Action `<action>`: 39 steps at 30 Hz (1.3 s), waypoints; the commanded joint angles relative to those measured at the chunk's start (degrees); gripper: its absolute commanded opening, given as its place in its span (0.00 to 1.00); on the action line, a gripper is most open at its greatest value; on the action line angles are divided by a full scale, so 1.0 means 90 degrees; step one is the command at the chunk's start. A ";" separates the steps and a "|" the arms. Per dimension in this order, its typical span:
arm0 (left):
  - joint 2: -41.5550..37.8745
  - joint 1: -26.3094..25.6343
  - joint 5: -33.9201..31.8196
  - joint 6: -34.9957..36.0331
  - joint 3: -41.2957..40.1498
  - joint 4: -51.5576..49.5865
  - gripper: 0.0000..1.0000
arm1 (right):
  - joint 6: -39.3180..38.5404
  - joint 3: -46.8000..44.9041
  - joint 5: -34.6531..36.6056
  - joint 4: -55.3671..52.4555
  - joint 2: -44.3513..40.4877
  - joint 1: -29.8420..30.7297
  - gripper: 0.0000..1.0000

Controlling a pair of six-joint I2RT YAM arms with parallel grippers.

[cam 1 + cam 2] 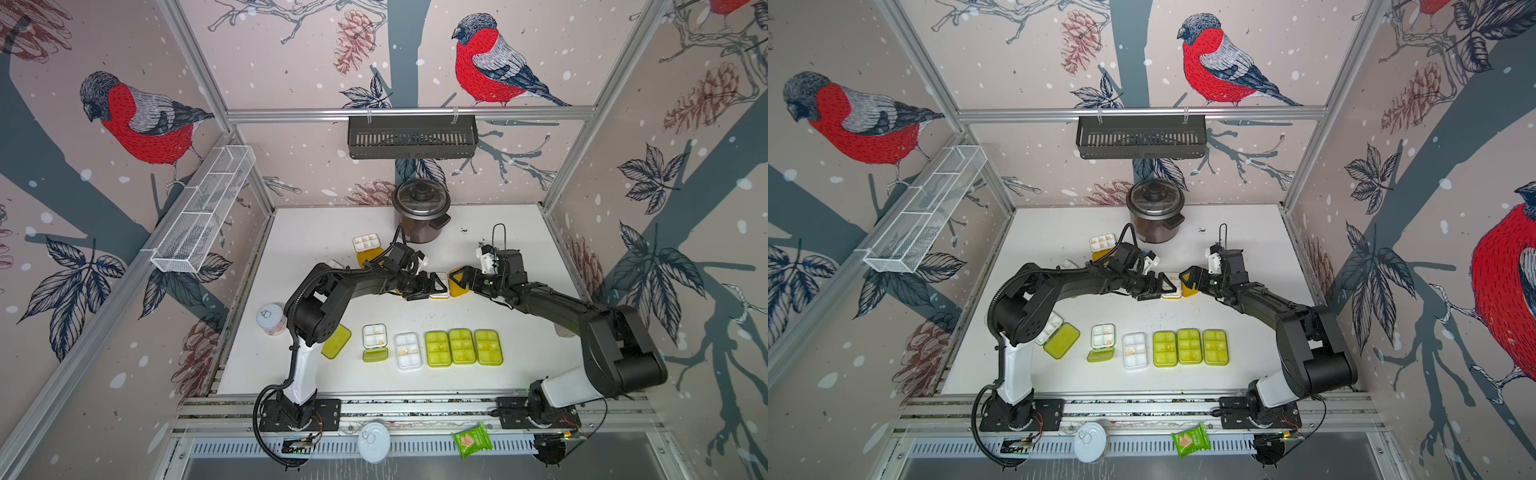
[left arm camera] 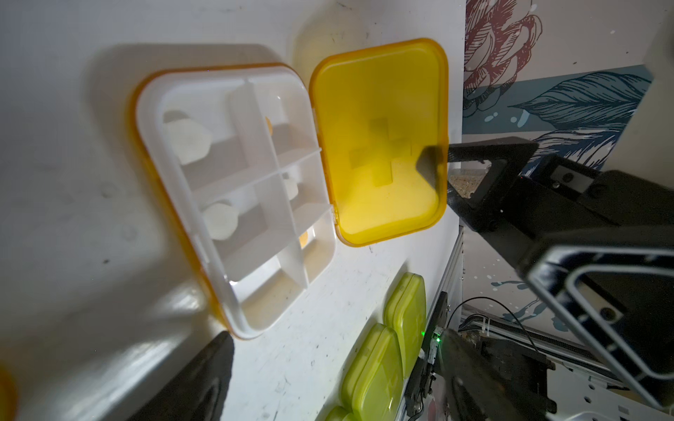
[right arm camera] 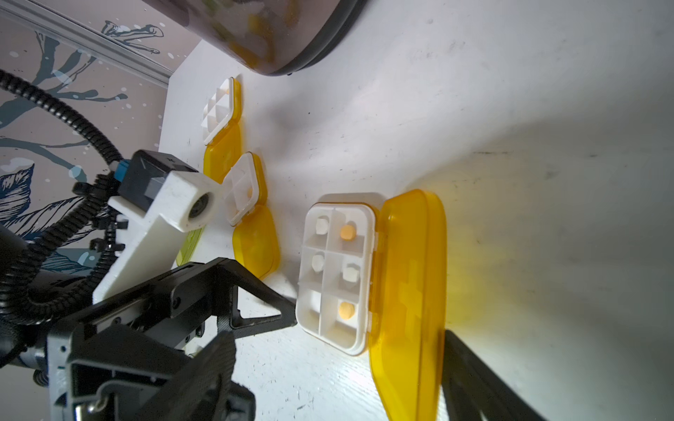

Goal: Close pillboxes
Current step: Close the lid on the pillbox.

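In both top views the open orange pillbox (image 1: 439,287) sits mid-table (image 1: 519,249), well clear of every edge, with its orange lid (image 1: 458,287) on the right arm's side. The left gripper (image 1: 426,289) is at the tray side, arm stretched low with the elbow bent, fingers spread and nothing pinched. The right gripper (image 1: 461,281) faces it at the lid, fingers apart too. Toward the front edge there's a row: three shut lime-green pillboxes (image 1: 1190,347), a shut clear-lidded pillbox (image 1: 1135,350), an open green-lidded pillbox (image 1: 1102,336), and an open lime-lidded pillbox (image 1: 1061,340) partly under the left arm. A far orange pillbox (image 1: 366,243) lies open near the pot (image 1: 422,212). There's bare table between the row and the arms. Left wrist view: the white six-cell tray (image 2: 237,189) is flat on the table and the lid is swung up off it. A right finger (image 2: 430,164) shows dark through the lid at its free edge. A left finger (image 2: 204,375) is just beside a tray corner. Right wrist view: the tray holds three white pills and two orange ones, and one cell looks empty. The lid is tilted, throwing a yellow glow on the table. A left fingertip (image 3: 262,310) sits right against the tray wall, and the right gripper's own fingers stand wide either side of the lid, not clamped. Beyond are two more open orange pillboxes (image 3: 242,189).
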 commanded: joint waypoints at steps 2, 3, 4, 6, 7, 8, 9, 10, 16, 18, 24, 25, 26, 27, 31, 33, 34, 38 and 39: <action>0.0025 -0.0057 0.0197 -0.0011 0.0042 0.0154 0.87 | 0.0017 0.0150 0.0051 -0.0049 -0.0004 0.0093 0.87; 0.0026 -0.0059 0.0215 -0.0022 0.0036 0.0160 0.87 | 0.0027 0.0178 0.0079 -0.0061 0.0000 0.0122 0.87; 0.0035 -0.0069 0.0227 -0.0023 0.0038 0.0176 0.87 | 0.0060 0.0183 0.0082 -0.0041 0.0005 0.0147 0.87; 0.0026 -0.0079 0.0208 -0.0014 0.0031 0.0174 0.87 | 0.0101 0.0216 0.0084 -0.0026 0.0018 0.0202 0.86; 0.0026 -0.0079 0.0200 -0.0019 0.0040 0.0159 0.87 | 0.0077 0.0246 0.0099 -0.0049 0.0033 0.0235 0.86; 0.0029 -0.0079 0.0203 -0.0014 0.0038 0.0150 0.87 | 0.0065 0.0276 0.0123 -0.0082 0.0038 0.0265 0.86; 0.0026 -0.0078 0.0212 -0.0027 0.0034 0.0152 0.87 | 0.0046 0.0307 0.0161 -0.0103 0.0059 0.0293 0.86; 0.0026 -0.0079 0.0212 -0.0039 0.0042 0.0148 0.87 | 0.0056 0.0318 0.0161 -0.0095 0.0074 0.0321 0.86; -0.0074 -0.0074 0.0003 -0.0076 -0.0001 0.0062 0.87 | 0.0091 0.0366 0.0220 -0.0124 0.0101 0.0412 0.86; -0.0216 -0.0057 -0.0225 -0.0099 -0.0050 0.0006 0.87 | 0.0113 0.0368 0.0227 -0.0115 0.0112 0.0429 0.86; -0.1043 0.0101 -0.0710 -0.0473 -0.0519 0.0276 0.87 | 0.0018 0.0426 0.0384 -0.0254 0.0197 0.0514 0.86; -0.1193 0.0137 -0.0811 -0.0478 -0.0581 0.0266 0.87 | -0.0001 0.0446 0.0393 -0.0276 0.0239 0.0536 0.86; -0.1329 0.0176 -0.0898 -0.0476 -0.0620 0.0256 0.87 | -0.0030 0.0464 0.0424 -0.0303 0.0257 0.0568 0.86; -0.1459 0.0225 -0.0980 -0.0478 -0.0658 0.0255 0.87 | -0.0065 0.0490 0.0500 -0.0353 0.0270 0.0606 0.86; -0.1753 0.0451 -0.1031 -0.0506 -0.0713 0.0267 0.87 | -0.0093 0.0565 0.0582 -0.0398 0.0366 0.0750 0.86; -0.1804 0.0548 -0.0989 -0.0548 -0.0720 0.0270 0.87 | -0.0105 0.0616 0.0567 -0.0411 0.0412 0.0814 0.87; -0.1819 0.0582 -0.0963 -0.0583 -0.0738 0.0287 0.87 | -0.0111 0.0654 0.0588 -0.0434 0.0436 0.0851 0.87; -0.1871 0.0635 -0.0934 -0.0633 -0.0766 0.0294 0.87 | -0.0068 0.0737 0.0643 -0.0463 0.0498 0.0947 0.87; -0.1878 0.0634 -0.0929 -0.0634 -0.0764 0.0291 0.87 | -0.0073 0.0774 0.0666 -0.0476 0.0520 0.0975 0.87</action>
